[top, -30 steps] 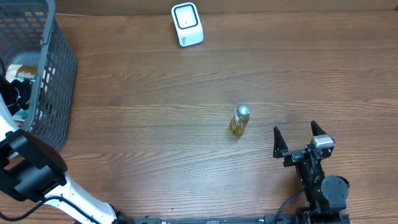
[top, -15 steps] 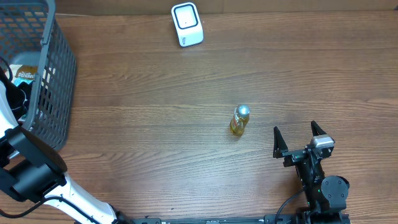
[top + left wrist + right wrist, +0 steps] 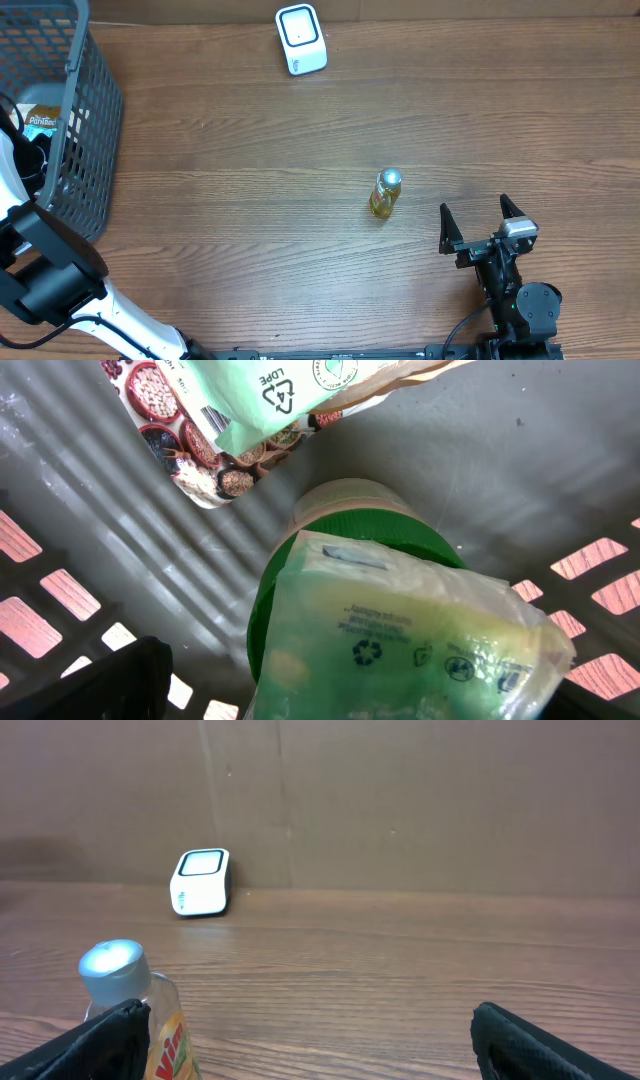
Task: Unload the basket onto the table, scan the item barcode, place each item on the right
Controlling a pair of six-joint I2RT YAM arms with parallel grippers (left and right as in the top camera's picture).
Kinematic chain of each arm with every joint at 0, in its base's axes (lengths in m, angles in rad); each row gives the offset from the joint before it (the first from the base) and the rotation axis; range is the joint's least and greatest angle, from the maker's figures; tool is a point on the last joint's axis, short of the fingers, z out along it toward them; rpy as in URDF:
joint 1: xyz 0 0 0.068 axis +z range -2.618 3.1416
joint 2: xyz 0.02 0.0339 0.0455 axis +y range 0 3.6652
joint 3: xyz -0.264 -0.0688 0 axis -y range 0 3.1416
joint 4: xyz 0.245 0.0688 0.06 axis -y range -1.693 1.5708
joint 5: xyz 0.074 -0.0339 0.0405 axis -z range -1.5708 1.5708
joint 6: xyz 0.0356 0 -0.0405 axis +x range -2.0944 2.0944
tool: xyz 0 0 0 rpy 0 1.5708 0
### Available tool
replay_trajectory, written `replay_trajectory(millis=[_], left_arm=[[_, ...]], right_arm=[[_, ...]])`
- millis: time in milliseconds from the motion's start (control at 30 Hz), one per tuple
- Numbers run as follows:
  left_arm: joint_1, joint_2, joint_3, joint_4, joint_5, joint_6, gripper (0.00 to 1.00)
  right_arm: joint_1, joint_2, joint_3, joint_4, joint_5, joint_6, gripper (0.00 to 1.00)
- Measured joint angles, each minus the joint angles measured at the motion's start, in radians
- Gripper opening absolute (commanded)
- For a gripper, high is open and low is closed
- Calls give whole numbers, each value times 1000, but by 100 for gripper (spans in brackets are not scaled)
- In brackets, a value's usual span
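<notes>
left fingers (image 3: 135, 678): spread wide, down inside the basket (image 3: 95, 120). They sit either side of a clear bag (image 3: 420, 630) and aren't pinching it, as far as I can tell.
right fingers (image 3: 445, 228): wide open and holding nothing, parked near the front edge of the bench (image 3: 250, 200).
item: my guess is it's the clear bag, lying on a green-lidded tub (image 3: 400, 532). There's also a bottle (image 3: 385, 195) standing mid-bench, just left of the right fingers, so it could be that one.
scanner (image 3: 300, 38): at the far edge of the bench, well apart from both.
risk 1: the bag is crinkly film, so a pinch may catch only a fold and it slips out on the lift.
risk 2: closing too deep could grab the tub lid too, or snag the bean packet (image 3: 190, 440) beside it.
risk 3: the basket wall is close, so a wrist bump could shove the basket.
risk 4: I can't make out the bag's barcode from here, so it may face away from the scanner.
risk 5: the bottle is tall and narrow, so a stray nudge from the right side tips it.
</notes>
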Motion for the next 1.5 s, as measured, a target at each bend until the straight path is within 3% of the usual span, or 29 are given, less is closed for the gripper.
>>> replay_trajectory(millis=[1000,1300,1433,1500], left_arm=[[0,11,0,34,-3,53,100],[-1,94,-2,23,2,57,86],[-1,98,-2,24,5,67,70],[-1,98,-2,23,4,73,68]], right_arm=[[0,0,0,0,0,0,100],[0,0,0,0,0,0,100],[0,0,0,0,0,0,100],[0,0,0,0,0,0,100]])
